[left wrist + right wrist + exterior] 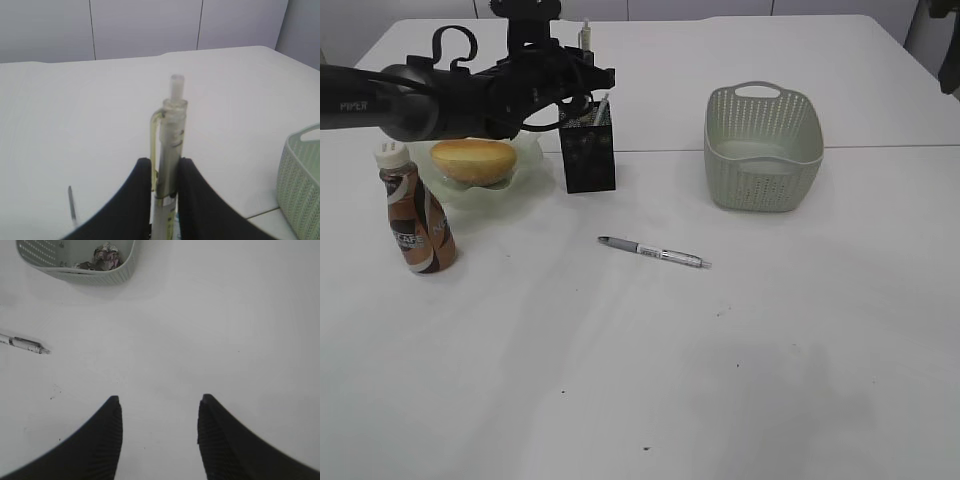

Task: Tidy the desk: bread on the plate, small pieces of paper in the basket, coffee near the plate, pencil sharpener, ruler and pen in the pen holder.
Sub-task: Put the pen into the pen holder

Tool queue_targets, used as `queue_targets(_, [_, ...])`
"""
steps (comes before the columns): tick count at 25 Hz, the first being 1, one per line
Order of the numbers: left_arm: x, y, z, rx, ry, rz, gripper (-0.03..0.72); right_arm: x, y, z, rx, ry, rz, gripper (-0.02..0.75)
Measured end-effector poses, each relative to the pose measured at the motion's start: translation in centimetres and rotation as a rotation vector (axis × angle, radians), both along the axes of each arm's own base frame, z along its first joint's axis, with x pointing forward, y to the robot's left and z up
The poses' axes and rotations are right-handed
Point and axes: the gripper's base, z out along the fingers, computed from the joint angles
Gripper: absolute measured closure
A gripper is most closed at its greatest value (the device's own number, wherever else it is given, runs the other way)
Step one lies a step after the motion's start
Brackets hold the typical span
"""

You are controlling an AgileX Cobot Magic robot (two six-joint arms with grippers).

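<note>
My left gripper is shut on a pen with a clear barrel and yellowish clip, held upright. In the exterior view this pen's top pokes up just above the black mesh pen holder, with the left arm over it. A second pen lies on the desk in front of the holder. The bread rests on the green plate, and the coffee stands by the plate's front left. My right gripper hangs open over bare desk. The ruler and pencil sharpener are hidden.
The basket stands to the right of the pen holder, with crumpled paper pieces inside it. A white item sticks out of the pen holder. The lying pen is to the left of the right gripper.
</note>
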Motion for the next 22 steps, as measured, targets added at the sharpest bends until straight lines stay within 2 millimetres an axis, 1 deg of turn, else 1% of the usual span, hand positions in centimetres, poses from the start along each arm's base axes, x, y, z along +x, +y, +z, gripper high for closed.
queue_targets(3, [0.0, 0.1, -0.2, -0.021, 0.014, 0.012, 0.576, 0.0, 0.0, 0.0, 0.000, 0.000, 0.000, 0.372])
queue_targets(5, [0.1, 0.1, -0.2, -0.034, 0.018, 0.019, 0.551, 0.0, 0.0, 0.0, 0.000, 0.000, 0.000, 0.372])
queue_targets(7, [0.1, 0.1, -0.2, -0.045, 0.022, 0.025, 0.496, 0.0, 0.0, 0.0, 0.000, 0.000, 0.000, 0.372])
queue_targets(10, [0.1, 0.2, -0.2, -0.064, 0.030, 0.035, 0.379, 0.0, 0.0, 0.0, 0.000, 0.000, 0.000, 0.372])
queue_targets(12, [0.1, 0.2, -0.2, -0.074, 0.034, 0.040, 0.346, 0.0, 0.0, 0.0, 0.000, 0.000, 0.000, 0.372])
queue_targets(14, [0.1, 0.2, -0.2, -0.076, 0.035, 0.042, 0.333, 0.0, 0.0, 0.0, 0.000, 0.000, 0.000, 0.372])
queue_targets(19, [0.1, 0.3, -0.1, -0.077, 0.042, 0.043, 0.326, 0.0, 0.0, 0.0, -0.010, 0.001, 0.029, 0.372])
queue_targets(20, [0.0, 0.3, 0.3, -0.077, 0.043, 0.041, 0.326, 0.0, 0.1, 0.0, -0.011, 0.001, 0.046, 0.372])
queue_targets(22, [0.0, 0.7, 1.6, -0.081, 0.037, 0.044, 0.326, 0.0, 0.3, 0.0, 0.000, 0.001, 0.085, 0.372])
